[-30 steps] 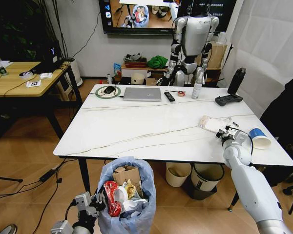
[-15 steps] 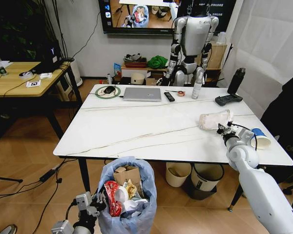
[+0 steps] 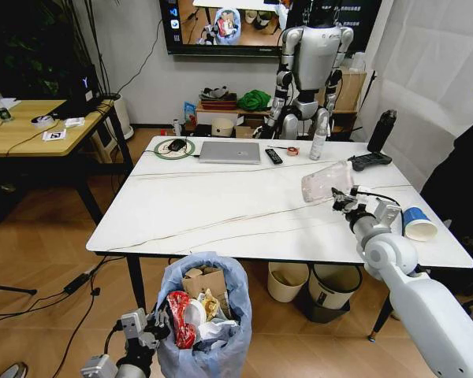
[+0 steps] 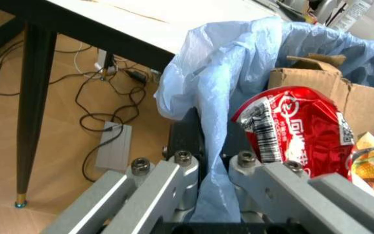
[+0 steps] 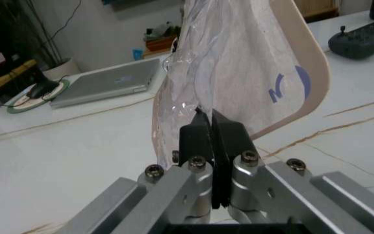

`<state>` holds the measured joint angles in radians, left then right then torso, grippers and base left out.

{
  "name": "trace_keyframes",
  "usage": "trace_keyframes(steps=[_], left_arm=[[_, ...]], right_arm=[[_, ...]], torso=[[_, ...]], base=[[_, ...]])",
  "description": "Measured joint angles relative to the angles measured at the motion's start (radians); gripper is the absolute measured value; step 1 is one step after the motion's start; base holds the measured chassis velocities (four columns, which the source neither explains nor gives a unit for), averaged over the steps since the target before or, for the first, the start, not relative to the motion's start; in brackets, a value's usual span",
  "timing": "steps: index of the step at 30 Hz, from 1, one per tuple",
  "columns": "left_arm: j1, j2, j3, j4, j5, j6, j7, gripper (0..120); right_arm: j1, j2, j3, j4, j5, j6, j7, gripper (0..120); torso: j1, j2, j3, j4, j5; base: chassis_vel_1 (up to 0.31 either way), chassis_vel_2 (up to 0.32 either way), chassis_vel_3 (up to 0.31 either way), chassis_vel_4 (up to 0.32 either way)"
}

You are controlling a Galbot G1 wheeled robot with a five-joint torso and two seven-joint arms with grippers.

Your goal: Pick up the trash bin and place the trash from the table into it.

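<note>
Clear plastic pack [image 3: 327, 182] is pinched by its lower edge in the right gripper [image 3: 340, 200], lifted off the table [image 3: 221, 213] nr its right edge. Trash bin [image 3: 203, 331] hangs below the front edge, liner clamped in the left gripper [image 4: 214, 152]. Thin grip, floppy pack: I'd swing slow w/o tilting, release only once over the bin mouth.

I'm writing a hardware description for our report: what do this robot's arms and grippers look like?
The right arm is a smooth white shell with rounded joints and a thin black cable looping near the wrist. The right gripper has silver metal linkage bars fastened with hex bolts and black finger pads. The left gripper has the same silver bars, bolts and black pads.
</note>
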<state>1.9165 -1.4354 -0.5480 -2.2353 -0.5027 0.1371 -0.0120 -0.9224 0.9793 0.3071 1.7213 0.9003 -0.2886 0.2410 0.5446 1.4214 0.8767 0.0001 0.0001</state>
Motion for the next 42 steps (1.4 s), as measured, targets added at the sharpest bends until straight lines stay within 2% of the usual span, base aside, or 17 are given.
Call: trace_keyframes(steps=[8,21,29,42], left_arm=[[-0.003,0.0,0.004,0.006,0.004,0.001,-0.002,0],[-0.007,0.012,0.021,0.014,0.007,0.002,-0.003,0],[-0.004,0.016,0.025,0.013,0.008,0.002,-0.003,0],[-0.002,0.009,0.029,0.01,0.019,0.001,0.0,0]], right_arm=[[-0.04,-0.041,0.023,0.079,0.041,-0.001,0.001,0],[-0.333,-0.092,0.13,0.421,0.041,-0.008,0.007,0],[-0.452,-0.111,0.145,0.567,0.023,-0.015,0.008,0],[-0.589,-0.14,0.105,0.711,-0.044,-0.008,-0.018,0]], torso=[[0.0,0.0,0.0,0.0,-0.0003],[0.0,0.0,0.0,-0.0003,0.0],[0.0,0.0,0.0,-0.0001,-0.0001],[0.0,0.0,0.0,-0.0002,0.0]], base=[[0.0,0.0,0.0,0.0],[0.0,0.0,0.0,0.0],[0.0,0.0,0.0,0.0],[0.0,0.0,0.0,0.0]])
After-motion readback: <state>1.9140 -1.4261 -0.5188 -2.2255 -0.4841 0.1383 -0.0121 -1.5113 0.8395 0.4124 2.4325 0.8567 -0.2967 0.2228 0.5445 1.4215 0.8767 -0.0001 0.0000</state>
